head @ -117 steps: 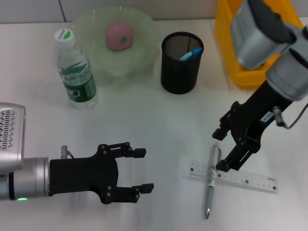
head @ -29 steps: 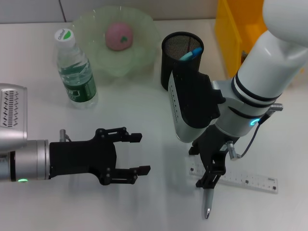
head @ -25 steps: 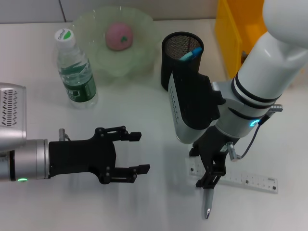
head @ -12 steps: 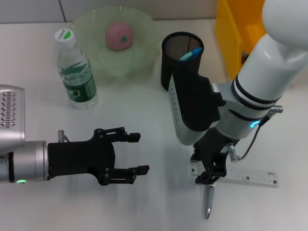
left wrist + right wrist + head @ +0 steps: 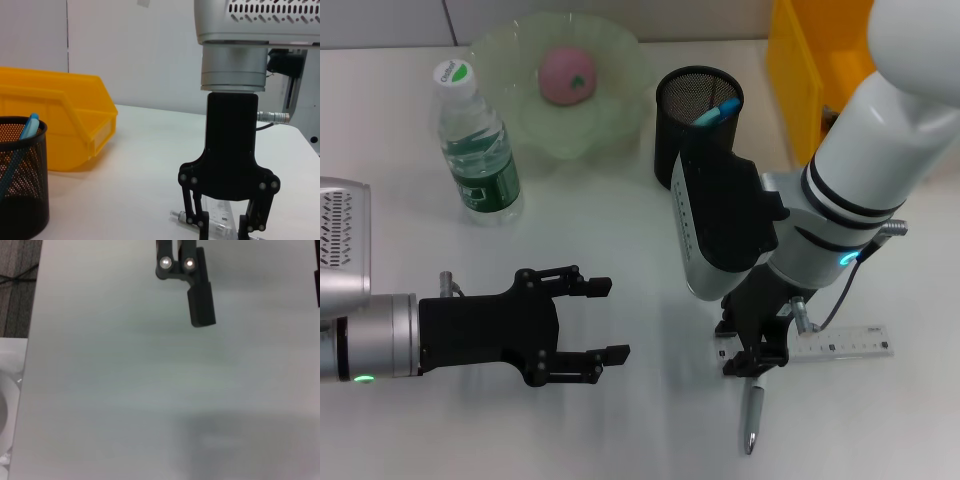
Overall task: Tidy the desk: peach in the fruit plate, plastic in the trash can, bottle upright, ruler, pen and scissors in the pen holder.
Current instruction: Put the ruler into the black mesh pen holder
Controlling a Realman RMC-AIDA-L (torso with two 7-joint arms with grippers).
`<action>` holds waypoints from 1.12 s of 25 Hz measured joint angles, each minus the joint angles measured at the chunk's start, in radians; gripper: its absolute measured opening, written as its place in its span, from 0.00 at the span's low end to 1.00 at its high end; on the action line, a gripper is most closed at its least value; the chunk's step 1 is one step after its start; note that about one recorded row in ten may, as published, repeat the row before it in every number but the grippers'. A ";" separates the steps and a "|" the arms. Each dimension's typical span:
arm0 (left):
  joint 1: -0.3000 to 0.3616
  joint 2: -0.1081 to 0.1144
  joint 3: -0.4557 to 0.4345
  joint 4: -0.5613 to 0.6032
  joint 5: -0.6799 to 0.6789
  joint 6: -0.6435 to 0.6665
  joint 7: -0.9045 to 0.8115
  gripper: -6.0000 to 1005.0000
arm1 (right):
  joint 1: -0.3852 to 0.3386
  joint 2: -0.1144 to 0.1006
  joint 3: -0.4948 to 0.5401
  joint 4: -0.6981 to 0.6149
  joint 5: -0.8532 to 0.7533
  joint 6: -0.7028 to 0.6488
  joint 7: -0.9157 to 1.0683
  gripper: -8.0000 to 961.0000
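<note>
My right gripper (image 5: 750, 345) is shut on the left end of the clear ruler (image 5: 835, 343), low over the table at the front right. A silver pen (image 5: 753, 415) lies on the table just below it. The left wrist view shows the same gripper (image 5: 225, 227) from the front, with ruler and pen between its fingers. My left gripper (image 5: 610, 318) hovers open and empty at the front left. The peach (image 5: 567, 75) sits in the green fruit plate (image 5: 510, 60). The bottle (image 5: 475, 150) stands upright. The black mesh pen holder (image 5: 695, 130) holds a blue pen (image 5: 718, 112). Scissors and plastic are out of view.
A yellow bin (image 5: 800, 90) stands at the back right, behind the right arm and beside the pen holder (image 5: 20, 185). The bottle and plate fill the back left corner. White tabletop lies between the two grippers.
The right gripper dropped onto the ruler's left end and closed. In the last half second the ruler's far end swung toward the back. The pen stayed put and the left arm barely moved.
</note>
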 joint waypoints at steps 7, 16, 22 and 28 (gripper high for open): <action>0.000 0.000 0.000 0.000 0.000 0.000 0.000 0.78 | 0.000 0.000 0.013 -0.009 0.000 -0.017 0.003 0.41; -0.008 -0.007 -0.001 0.000 -0.007 0.003 -0.017 0.78 | 0.001 -0.006 0.172 -0.070 0.000 -0.100 -0.030 0.41; -0.014 -0.012 -0.002 0.000 -0.008 0.007 -0.025 0.78 | -0.014 -0.008 0.295 -0.077 0.020 -0.116 -0.065 0.41; -0.017 -0.025 -0.010 0.000 -0.008 0.016 -0.039 0.78 | -0.049 -0.009 0.360 -0.097 0.063 -0.117 -0.077 0.41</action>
